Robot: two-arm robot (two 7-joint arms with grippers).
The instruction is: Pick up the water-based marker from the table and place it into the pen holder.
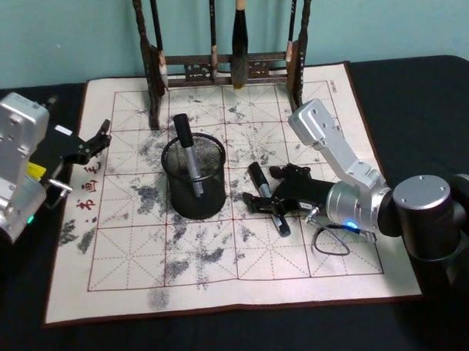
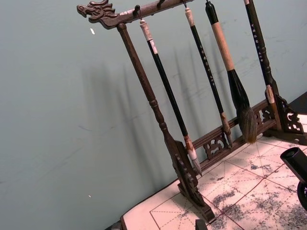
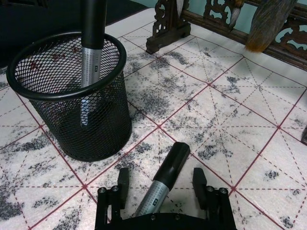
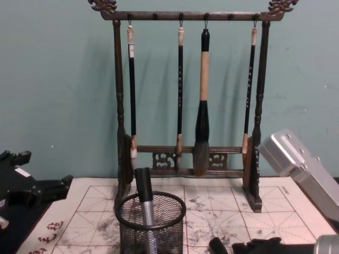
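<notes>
Right wrist view, bottom: my right gripper (image 3: pixel 161 181) has its fingers spread astride the marker (image 3: pixel 164 186), ready to pinch it; pen holder (image 3: pixel 101 125) upper left. My left gripper (image 1: pixel 101 142) sits parked at head view's left.

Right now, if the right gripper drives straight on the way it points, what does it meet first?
The marker: it lies between the right gripper's open fingers, roughly along that line. Past it looks like bare mat; the pen holder sits off to the side, probably missed, though depth is unclear.
</notes>
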